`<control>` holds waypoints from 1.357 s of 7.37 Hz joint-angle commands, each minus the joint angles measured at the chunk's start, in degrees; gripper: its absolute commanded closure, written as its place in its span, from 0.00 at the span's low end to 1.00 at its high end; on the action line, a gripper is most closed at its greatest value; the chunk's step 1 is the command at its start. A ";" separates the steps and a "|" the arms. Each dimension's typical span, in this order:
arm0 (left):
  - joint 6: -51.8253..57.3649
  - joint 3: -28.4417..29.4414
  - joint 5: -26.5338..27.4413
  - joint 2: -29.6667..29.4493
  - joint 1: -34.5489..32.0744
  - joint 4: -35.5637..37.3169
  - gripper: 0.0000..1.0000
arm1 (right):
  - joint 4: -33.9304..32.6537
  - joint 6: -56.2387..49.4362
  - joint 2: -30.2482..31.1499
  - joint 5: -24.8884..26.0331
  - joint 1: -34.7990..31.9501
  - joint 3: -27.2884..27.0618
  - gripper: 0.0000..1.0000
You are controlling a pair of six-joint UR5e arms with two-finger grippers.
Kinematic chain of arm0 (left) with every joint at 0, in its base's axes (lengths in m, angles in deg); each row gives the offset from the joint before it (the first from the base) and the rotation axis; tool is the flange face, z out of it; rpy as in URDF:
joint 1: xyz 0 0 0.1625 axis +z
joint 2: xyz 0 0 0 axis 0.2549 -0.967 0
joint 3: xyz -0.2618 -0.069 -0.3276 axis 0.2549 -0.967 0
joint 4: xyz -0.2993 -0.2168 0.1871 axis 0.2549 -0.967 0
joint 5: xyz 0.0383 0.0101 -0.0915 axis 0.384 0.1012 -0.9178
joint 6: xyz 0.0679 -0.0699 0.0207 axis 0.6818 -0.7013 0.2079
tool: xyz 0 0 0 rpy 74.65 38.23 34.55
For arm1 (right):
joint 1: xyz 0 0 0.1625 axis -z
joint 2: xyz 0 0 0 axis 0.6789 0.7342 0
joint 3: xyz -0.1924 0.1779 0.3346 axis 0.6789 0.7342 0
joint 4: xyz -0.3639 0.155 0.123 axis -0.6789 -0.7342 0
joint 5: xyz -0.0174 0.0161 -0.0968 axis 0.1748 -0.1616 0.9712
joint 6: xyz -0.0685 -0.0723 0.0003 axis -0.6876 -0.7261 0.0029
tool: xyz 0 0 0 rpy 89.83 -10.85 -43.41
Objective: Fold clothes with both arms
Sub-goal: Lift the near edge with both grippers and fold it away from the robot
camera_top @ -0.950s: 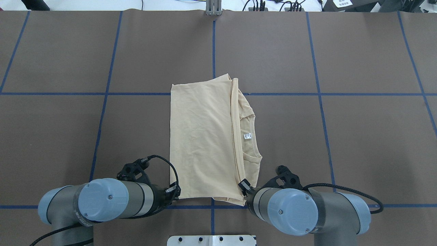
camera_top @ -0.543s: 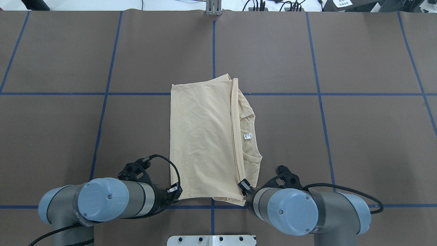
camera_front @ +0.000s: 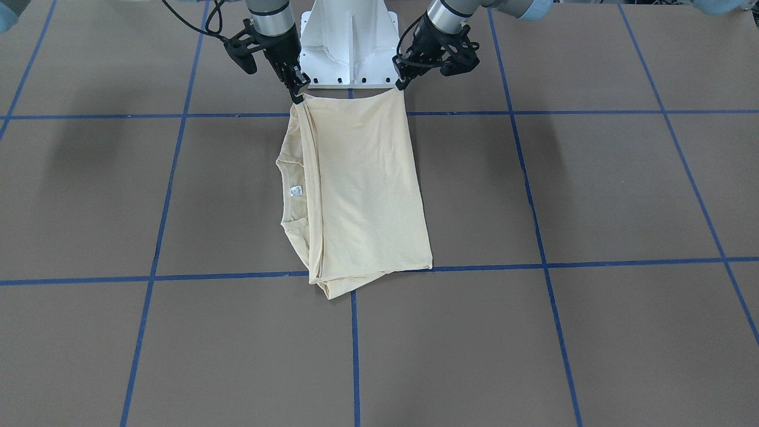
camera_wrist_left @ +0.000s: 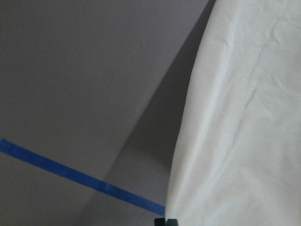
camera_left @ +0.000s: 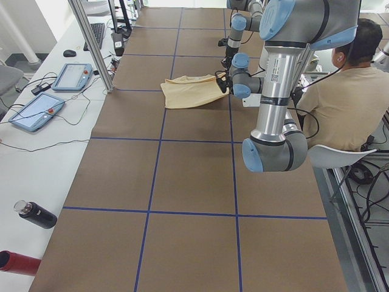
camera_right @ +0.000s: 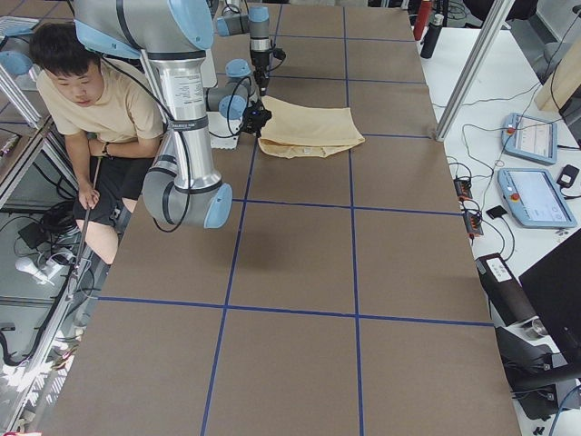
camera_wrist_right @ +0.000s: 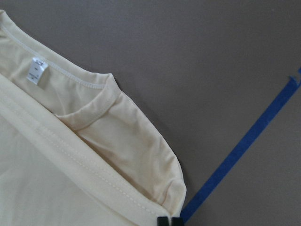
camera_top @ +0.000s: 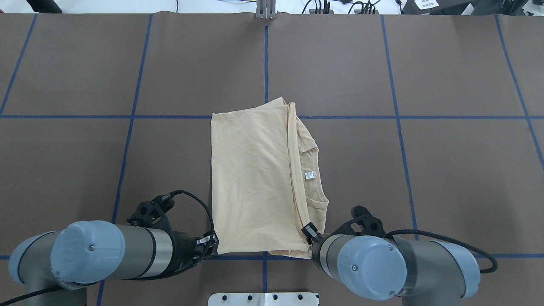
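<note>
my left tool (camera_front: 401,85) and right tool (camera_front: 297,95) each clamp a near corner of the shirt (camera_top: 250,178); it lies on the counter (camera_top: 425,170), long axis running straight away from me

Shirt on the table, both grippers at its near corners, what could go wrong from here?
1. The left gripper and right gripper pinch only the very corner tips of the shirt; the thin cloth could slip out when lifted.
2. The layers sit offset on the collar side, so the right gripper may hold only some and the stack could come apart.
3. The far edge is uneven, so the fold may land crooked.
</note>
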 commanded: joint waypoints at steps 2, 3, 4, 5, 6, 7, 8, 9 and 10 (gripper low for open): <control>6.97 -1.15 -3.68 -1.64 -10.37 0.35 1.00 | -3.30 -0.98 -3.80 -7.20 -11.47 0.51 1.00; 10.76 3.65 -9.70 -4.53 -17.56 0.26 1.00 | -3.30 -4.81 -8.00 -11.69 -16.23 5.32 1.00; 13.58 10.22 -12.11 -8.56 -21.81 0.17 1.00 | -2.77 -7.89 -11.09 -12.09 -19.76 10.50 1.00; 16.56 16.38 -12.30 -11.21 -23.68 -0.61 1.00 | -2.59 -13.15 -14.25 -12.09 -22.66 16.21 1.00; 18.51 20.44 -12.22 -13.67 -25.44 -0.88 1.00 | -2.59 -15.55 -18.29 -13.66 -25.04 22.18 1.00; 18.70 23.96 -12.22 -16.05 -26.85 -1.58 1.00 | -2.51 -18.44 -22.16 -13.85 -26.20 28.50 1.00; 19.05 28.09 -12.13 -16.85 -27.56 -4.46 1.00 | 1.67 -21.43 -24.72 -13.94 -28.21 35.01 1.00; 19.14 32.74 -12.13 -18.08 -28.52 -8.32 1.00 | 8.50 -22.68 -26.14 -13.94 -29.10 40.99 1.00; 19.49 35.75 -12.04 -19.40 -29.66 -9.75 1.00 | 9.79 -26.17 -29.63 -14.11 -30.67 46.36 1.00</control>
